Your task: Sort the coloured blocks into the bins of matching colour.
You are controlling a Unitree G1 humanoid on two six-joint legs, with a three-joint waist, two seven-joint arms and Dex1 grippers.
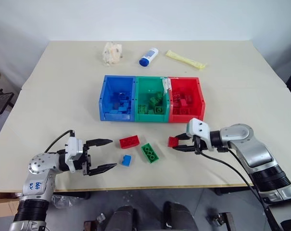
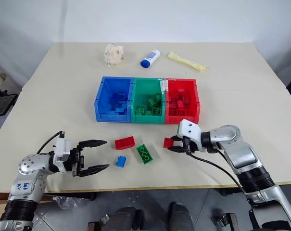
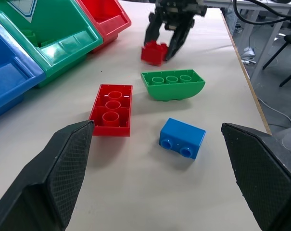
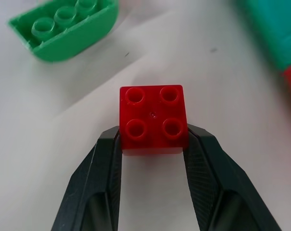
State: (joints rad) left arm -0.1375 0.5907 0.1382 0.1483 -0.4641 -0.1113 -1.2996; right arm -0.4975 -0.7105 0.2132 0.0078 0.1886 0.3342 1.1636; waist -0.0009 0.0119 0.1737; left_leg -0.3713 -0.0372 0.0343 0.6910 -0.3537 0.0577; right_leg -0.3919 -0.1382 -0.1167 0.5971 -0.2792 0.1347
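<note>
We cannot count the blocks heaped inside the bins [image 1: 152, 117]. The pale crumpled object [image 1: 112, 53] near the surface's far edge stays unidentifiable. The yellow packet's [image 1: 185, 59] print is too small to read.

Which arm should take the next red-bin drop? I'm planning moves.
Right, likely: the right gripper already clasps the small red block close to the red bin; the left gripper is open, farther off.
</note>
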